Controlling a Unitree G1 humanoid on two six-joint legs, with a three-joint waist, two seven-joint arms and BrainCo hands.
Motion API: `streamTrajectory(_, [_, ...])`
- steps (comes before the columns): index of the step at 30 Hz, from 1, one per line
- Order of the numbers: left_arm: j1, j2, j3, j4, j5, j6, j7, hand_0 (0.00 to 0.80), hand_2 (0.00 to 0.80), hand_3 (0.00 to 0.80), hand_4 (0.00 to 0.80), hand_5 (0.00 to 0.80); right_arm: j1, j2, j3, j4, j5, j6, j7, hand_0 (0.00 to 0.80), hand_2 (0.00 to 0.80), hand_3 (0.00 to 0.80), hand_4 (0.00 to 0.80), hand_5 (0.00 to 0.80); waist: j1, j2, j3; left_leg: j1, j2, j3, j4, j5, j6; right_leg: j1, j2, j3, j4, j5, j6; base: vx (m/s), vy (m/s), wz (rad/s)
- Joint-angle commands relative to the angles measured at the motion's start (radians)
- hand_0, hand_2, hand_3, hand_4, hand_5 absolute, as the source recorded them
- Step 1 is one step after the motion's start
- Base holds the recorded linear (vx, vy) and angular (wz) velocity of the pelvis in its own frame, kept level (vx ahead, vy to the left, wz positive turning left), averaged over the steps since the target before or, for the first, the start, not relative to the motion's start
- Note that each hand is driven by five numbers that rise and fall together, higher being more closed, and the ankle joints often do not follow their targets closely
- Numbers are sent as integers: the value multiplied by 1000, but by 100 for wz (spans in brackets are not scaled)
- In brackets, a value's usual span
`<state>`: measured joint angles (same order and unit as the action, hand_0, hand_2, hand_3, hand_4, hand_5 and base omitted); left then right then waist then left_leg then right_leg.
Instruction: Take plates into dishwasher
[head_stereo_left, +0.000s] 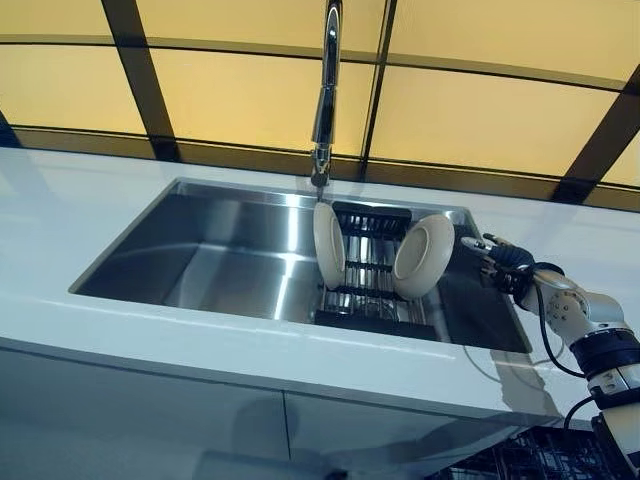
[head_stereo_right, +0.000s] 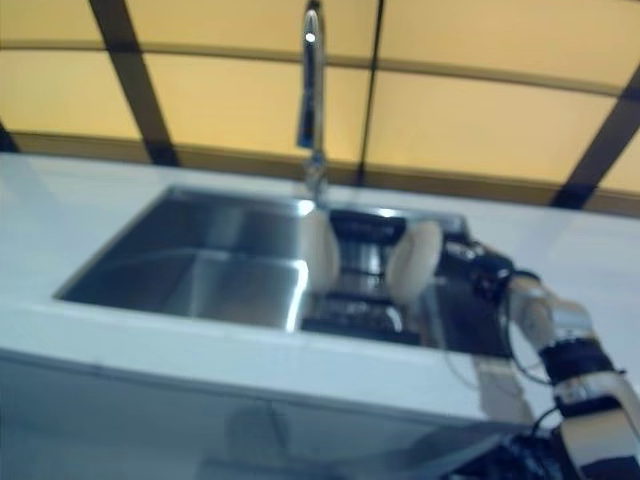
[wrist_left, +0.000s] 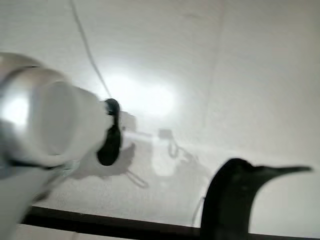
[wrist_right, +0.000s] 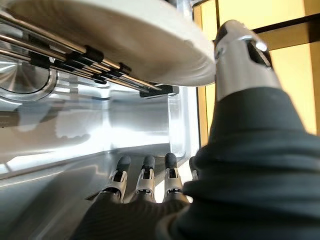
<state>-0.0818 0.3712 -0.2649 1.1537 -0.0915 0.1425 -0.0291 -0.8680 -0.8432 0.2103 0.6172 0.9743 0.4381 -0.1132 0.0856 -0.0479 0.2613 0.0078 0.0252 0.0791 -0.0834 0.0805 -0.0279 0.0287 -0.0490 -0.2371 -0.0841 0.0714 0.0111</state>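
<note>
Left eye view shows the right hand (head_stereo_left: 497, 262) reaching over the right rim of the rectangular stainless steel sink (head_stereo_left: 200, 262), its silver-grey forearm rising from outside that rim and the dark-covered wrist bent toward the basin. The hand sits just beside the right-hand white round plate (head_stereo_left: 424, 256), on the side away from the sink's middle. In the right wrist view the fingers (wrist_right: 145, 177) lie straight and side by side, pointing at the sink's steel wall, while the thumb (wrist_right: 239, 55) stands apart with its tip at the plate's rim (wrist_right: 150, 40); whether it touches cannot be told. The hand is spread wide and holds nothing.

Two plates are in the sink, both standing on edge in the one black wire dish rack (head_stereo_left: 368, 270) that occupies the sink's right part. The left-hand white round plate (head_stereo_left: 328, 245) stands nearly upright just below the faucet, and the right-hand plate leans outward toward the sink's right wall. They are apart, with rack bars between them.

One tall chrome faucet (head_stereo_left: 325, 90) rises behind the sink's back rim. The sink is set in a white countertop (head_stereo_left: 60, 210), with yellow panels in dark frames (head_stereo_left: 480, 115) behind it.

The left hand shows in neither eye view, but it is spread wide.
</note>
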Motion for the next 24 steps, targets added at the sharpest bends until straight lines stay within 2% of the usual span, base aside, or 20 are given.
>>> streamTrajectory(1, [-29,24,-60,31,5,-6,-9,0,0,0,0,0,-115,-55,38,16,8,-34,4,0,0,0,0,0,-4,-45,-37,-12,-28,11,33,-76,6,-25,-74,-1,62,-31,108,0,0,0])
streamTrajectory(24, [-4,50,-57,29,4,-31,-8,0,0,0,0,0,-171,-38,84,76,11,-47,38,0,0,0,0,0,20,-57,-15,3,-11,10,9,-80,11,-23,-70,-3,50,-16,119,0,0,0])
